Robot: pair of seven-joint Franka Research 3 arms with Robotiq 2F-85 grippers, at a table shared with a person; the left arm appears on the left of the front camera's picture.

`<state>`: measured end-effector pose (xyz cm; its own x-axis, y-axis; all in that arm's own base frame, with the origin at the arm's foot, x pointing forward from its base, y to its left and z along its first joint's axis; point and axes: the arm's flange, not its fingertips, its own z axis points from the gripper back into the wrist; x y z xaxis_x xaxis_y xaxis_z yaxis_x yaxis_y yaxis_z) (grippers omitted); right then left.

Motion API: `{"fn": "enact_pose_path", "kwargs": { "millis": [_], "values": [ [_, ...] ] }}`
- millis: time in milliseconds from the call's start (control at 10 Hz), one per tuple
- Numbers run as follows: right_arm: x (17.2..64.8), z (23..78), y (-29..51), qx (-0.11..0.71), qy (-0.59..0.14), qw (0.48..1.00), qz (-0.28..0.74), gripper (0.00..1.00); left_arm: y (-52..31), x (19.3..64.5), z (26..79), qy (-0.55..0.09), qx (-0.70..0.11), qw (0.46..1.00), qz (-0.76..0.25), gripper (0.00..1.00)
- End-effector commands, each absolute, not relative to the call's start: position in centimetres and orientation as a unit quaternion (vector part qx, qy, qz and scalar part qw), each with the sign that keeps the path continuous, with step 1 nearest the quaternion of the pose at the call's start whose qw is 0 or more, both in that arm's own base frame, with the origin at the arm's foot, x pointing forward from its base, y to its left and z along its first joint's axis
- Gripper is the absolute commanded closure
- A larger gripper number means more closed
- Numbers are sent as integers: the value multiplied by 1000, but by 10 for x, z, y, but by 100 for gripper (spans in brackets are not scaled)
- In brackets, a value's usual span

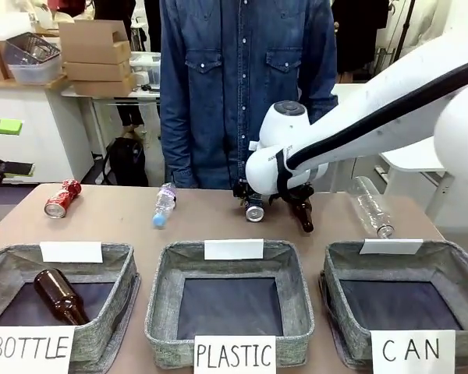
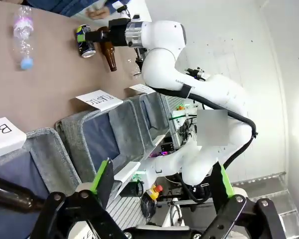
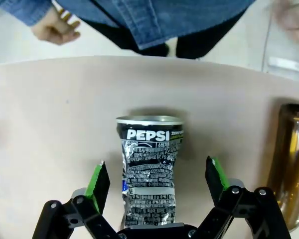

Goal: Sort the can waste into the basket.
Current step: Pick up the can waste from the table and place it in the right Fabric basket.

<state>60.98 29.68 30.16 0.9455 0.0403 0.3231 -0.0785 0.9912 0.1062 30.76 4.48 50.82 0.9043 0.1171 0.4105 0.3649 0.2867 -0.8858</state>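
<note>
Right gripper (image 3: 156, 167): low over the far middle of the table (image 1: 117, 226), fingers apart, one on each side of the dark can, with a gap showing on both sides; nothing clamped.
Left gripper (image 2: 162, 169): fingers spread wide, nothing between them, held above the near left baskets.
Dark can (image 3: 149, 169): dented, black with white lettering, on the table at the far middle, straddled by the right gripper; a round silver end faces the near side in the front view.
Red can (image 1: 61, 199): crushed, lying at the far left of the table, well apart from both grippers.
Can basket (image 1: 444, 253): near right, grey woven fabric with dark lining, white card lettered CAN on its near wall; no cans inside.
Brown bottle (image 1: 303, 214): lying on the table just right of the dark can, neck toward the near side.
Clear bottle (image 1: 370, 206): lying at the far right, beyond the can basket.
Small bottle (image 1: 164, 204): clear with a blue cap, far side, between the red can and the dark can.
Middle basket (image 1: 160, 288): card lettered PLASTIC.
Left basket (image 1: 121, 273): card lettered BOTTLE, holds a second brown bottle (image 1: 58, 296).
Person (image 1: 246, 86): denim shirt, standing at the far edge behind the dark can.
</note>
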Motion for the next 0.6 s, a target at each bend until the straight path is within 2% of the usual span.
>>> {"fn": "enact_pose_path", "kwargs": {
  "millis": [0, 100, 200, 300, 400, 500],
  "values": [
    [614, 307, 308, 38, -151, 988, 12, 59, 43, 306, 504, -196, -594, 776, -80, 0],
    [613, 306, 308, 38, -149, 988, 9, 59, 43, 306, 504, -196, -594, 776, -80, 0],
    [614, 304, 308, 35, -148, 988, 8, 100, 43, 306, 504, -196, -594, 776, -80, 0],
    [613, 303, 307, 33, -145, 989, 7, 64, 43, 306, 504, -196, -594, 776, -80, 0],
    [612, 303, 307, 32, -144, 989, 9, 100, 43, 306, 504, -196, -594, 776, -80, 0],
    [611, 302, 307, 32, -144, 989, 9, 100, 43, 306, 504, -196, -594, 776, -80, 0]
  ]
}}
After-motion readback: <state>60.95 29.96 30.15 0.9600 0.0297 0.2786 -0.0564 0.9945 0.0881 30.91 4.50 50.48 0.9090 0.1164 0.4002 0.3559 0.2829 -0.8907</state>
